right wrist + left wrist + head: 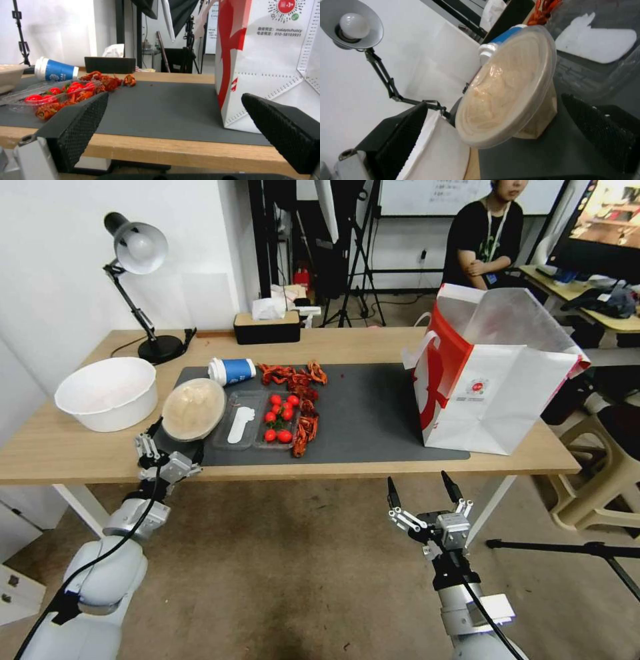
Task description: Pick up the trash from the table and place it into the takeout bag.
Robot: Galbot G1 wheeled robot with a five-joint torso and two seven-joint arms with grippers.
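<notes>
Left end effector (175, 441) at lidded bowl (193, 408)

On my far left a grey desk lamp (138, 247) stands beside a white bowl (107, 393). I see a black tissue box (267, 327) at the far edge, centre-left.

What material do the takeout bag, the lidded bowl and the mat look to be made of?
Takeout bag: stiff glossy paper, seemingly, with sharp creases; its silvery lining suggests foil.
Lidded bowl: probably thin plastic, since the beige filling shows through the clear lid. The left gripper is at its near edge.
Mat: matte dark grey sheet, perhaps felt or rubber.
</notes>
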